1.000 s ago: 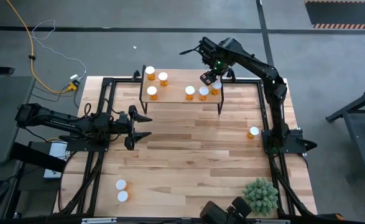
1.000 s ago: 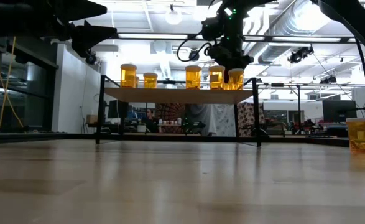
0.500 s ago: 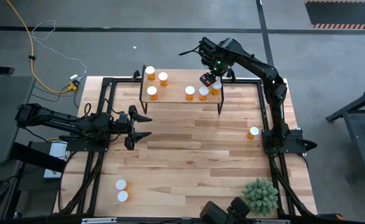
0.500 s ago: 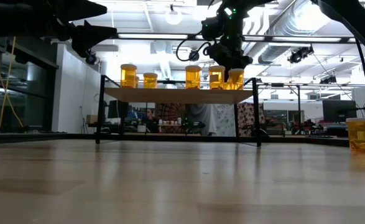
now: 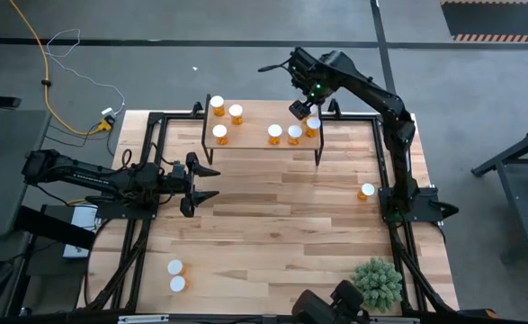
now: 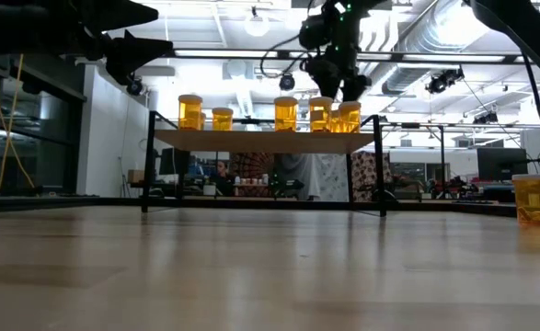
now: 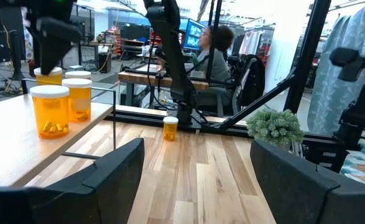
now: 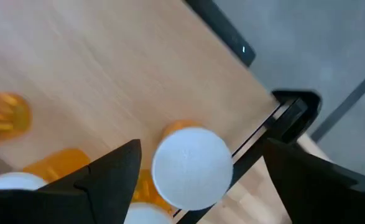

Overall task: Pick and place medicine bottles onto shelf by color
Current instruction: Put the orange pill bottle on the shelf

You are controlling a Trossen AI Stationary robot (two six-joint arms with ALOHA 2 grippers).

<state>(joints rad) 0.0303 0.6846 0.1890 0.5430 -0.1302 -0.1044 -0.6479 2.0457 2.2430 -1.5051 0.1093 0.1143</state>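
Medicine bottles (image 5: 275, 133): seven stand on the shelf (image 5: 255, 141) at the tabletop's (image 5: 281, 225) 12 o'clock. Right pincer (image 5: 305, 109), spread and empty, hovers above the newest bottle (image 5: 313, 125). Likely next: fetch the bottle at 3 o'clock (image 5: 366, 191). Left pincer (image 5: 206, 183), spread, waits at 9 o'clock.

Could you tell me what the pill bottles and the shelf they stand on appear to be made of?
Pill bottles: see-through amber plastic, probably, since pills show through the glossy walls; the caps look like matte white plastic. Shelf: a pale wood board with visible grain, on thin black legs that look like painted metal.
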